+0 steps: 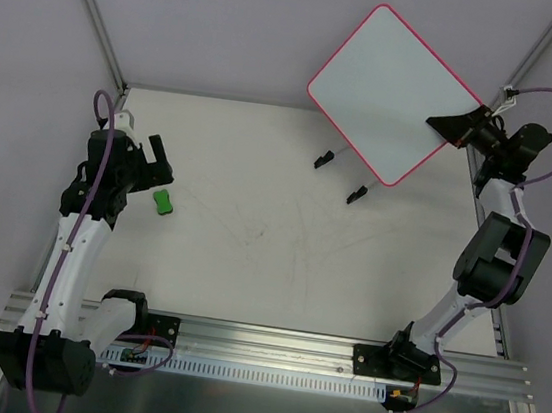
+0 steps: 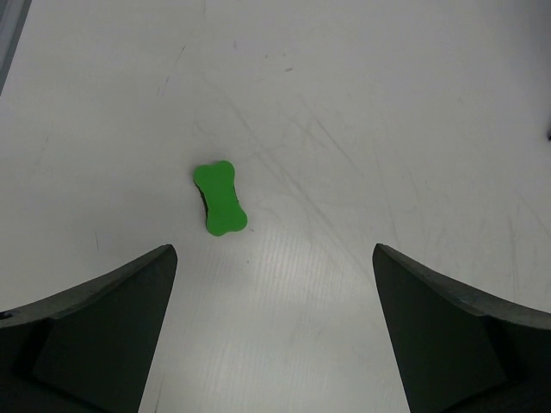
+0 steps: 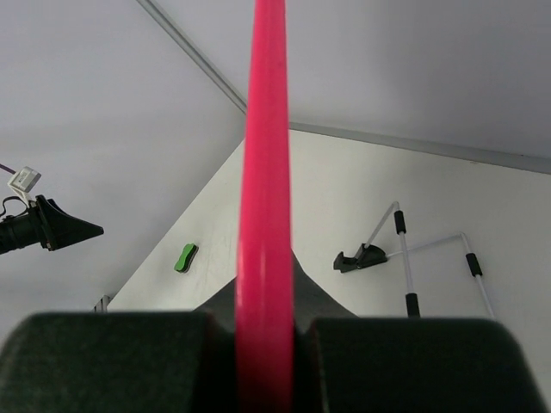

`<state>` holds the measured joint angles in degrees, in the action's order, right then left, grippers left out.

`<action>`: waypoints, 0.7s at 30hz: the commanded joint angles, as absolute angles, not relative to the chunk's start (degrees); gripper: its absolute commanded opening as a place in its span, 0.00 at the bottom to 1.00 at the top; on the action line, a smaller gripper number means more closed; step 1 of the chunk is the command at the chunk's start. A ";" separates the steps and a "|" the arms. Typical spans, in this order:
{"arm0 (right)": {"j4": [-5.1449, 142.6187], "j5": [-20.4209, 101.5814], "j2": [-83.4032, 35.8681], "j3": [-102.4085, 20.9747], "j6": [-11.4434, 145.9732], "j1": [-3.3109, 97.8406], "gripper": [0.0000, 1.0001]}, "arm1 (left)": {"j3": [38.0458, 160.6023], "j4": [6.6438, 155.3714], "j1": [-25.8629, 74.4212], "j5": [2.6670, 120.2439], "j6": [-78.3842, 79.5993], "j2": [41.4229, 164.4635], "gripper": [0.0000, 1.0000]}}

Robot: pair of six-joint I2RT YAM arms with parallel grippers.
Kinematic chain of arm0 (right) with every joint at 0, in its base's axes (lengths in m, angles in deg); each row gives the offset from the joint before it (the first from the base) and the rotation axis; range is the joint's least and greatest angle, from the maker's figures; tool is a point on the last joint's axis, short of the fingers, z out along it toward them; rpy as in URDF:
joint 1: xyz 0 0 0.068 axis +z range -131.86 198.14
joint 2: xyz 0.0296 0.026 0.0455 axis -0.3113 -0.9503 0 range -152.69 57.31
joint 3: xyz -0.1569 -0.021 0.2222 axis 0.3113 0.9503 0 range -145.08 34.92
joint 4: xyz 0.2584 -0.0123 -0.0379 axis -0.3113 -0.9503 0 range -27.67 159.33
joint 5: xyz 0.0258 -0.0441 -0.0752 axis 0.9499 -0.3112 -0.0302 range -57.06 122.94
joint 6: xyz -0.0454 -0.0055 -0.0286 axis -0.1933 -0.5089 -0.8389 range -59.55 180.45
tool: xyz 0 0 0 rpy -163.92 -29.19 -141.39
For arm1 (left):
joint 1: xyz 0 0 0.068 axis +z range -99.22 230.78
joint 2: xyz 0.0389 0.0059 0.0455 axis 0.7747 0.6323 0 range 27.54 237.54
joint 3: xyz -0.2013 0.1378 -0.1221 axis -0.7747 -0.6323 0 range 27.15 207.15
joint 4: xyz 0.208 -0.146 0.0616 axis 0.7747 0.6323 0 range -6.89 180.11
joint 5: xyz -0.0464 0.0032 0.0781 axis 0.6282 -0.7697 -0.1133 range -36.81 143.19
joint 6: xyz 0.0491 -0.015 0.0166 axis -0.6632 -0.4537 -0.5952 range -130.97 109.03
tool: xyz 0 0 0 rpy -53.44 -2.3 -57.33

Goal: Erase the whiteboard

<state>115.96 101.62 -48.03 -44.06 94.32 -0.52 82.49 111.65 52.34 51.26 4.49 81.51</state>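
Observation:
The whiteboard (image 1: 391, 90), white with a thin pink-red frame, hangs in the air at the back right, its face blank. My right gripper (image 1: 454, 128) is shut on its right edge; in the right wrist view the pink frame (image 3: 265, 172) runs up between the jaws. The two black feet (image 1: 324, 157) stand on the table below it. The green bone-shaped eraser (image 1: 162, 202) lies on the table at the left, and shows in the left wrist view (image 2: 219, 199). My left gripper (image 1: 152, 166) is open and empty, just behind the eraser, above the table.
The white table (image 1: 279, 267) has faint scuff marks. Grey enclosure walls stand at the back and sides. An aluminium rail (image 1: 269, 342) runs along the near edge with both arm bases on it.

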 commanded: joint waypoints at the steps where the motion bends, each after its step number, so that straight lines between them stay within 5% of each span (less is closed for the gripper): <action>1: 122.07 104.74 -48.85 -48.31 96.84 -1.99 0.00 | 81.47 112.12 52.45 51.00 3.62 80.54 0.99; 21: 121.89 104.13 -57.65 -46.21 92.45 -4.36 0.00 | 79.71 112.29 52.45 49.94 5.20 79.30 0.99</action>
<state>116.01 104.29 -59.39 -44.52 93.09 -3.80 79.93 112.54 52.34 51.19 4.82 80.44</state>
